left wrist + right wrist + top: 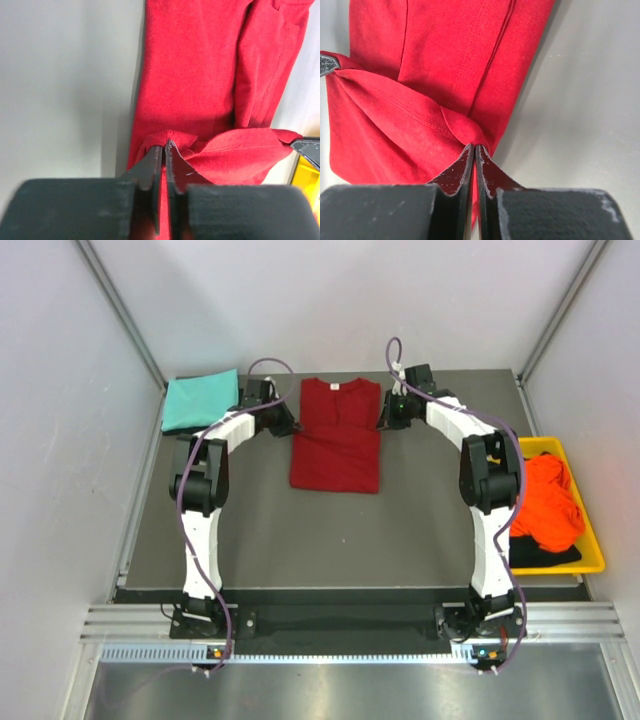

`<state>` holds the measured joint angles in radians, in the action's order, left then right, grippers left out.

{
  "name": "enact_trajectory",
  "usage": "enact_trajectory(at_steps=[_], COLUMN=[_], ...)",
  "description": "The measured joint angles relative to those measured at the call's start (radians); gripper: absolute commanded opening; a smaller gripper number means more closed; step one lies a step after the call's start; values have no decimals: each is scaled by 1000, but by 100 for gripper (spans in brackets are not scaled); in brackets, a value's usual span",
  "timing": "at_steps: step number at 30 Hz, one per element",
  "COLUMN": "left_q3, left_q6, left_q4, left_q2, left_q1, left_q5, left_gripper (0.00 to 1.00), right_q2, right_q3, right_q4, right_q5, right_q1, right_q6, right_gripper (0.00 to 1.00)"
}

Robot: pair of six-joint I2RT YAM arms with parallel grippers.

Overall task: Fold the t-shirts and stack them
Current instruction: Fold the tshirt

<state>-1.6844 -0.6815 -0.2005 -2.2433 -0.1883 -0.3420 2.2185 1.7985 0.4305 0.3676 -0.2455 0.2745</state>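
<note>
Arms (205, 475) (490, 475) stretch forward, left fingers (150, 167) and right fingers (457, 170) apparently pinching the dark red t-shirt (335, 445).

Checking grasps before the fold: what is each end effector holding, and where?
Both pinch the dark red t-shirt: left end effector on its left edge about midway down, right end effector on its right edge.

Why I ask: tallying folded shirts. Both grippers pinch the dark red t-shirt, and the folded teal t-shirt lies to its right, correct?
No: the teal t-shirt lies left of the dark red t-shirt, as the top external view shows. The left gripper and right gripper do pinch it.
</note>
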Motion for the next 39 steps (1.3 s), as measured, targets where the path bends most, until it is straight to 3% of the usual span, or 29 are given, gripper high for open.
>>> enact_trajectory(at_steps=[2,3,5,8,11,14,18,22,30,36,39], left_q3=[-3,-6,-24,-78,-130,-108,162,370,535,575,584], left_q6=[2,6,16,52,110,150,161,161,161,162,164], left_q4=[0,-2,-12,-59,-121,-188,-172,-162,-97,-41,-18], left_q2=[0,0,0,0,9,60,249,367,374,378,378], left_q1=[2,3,8,14,20,22,24,20,-5,-21,-24], left_q5=[-3,-3,1,26,63,78,43,-6,-87,-116,-121], left_gripper=[29,34,50,54,53,49,46,48,50,49,42], right_q2=[0,1,1,0,-21,-118,-291,-386,-417,-416,-409], right_q3=[0,3,13,37,19,-131,-385,-522,-660,-720,-730], right_q4=[0,1,9,27,42,42,18,2,-71,-133,-165], right_q5=[4,6,11,13,12,33,91,130,153,170,172], right_q1=[0,0,2,11,24,32,31,16,-17,-44,-52], right_q6=[3,6,11,14,18,26,37,41,40,44,45], right_gripper=[21,32,41,49,50,50,51,52,50,47,45])
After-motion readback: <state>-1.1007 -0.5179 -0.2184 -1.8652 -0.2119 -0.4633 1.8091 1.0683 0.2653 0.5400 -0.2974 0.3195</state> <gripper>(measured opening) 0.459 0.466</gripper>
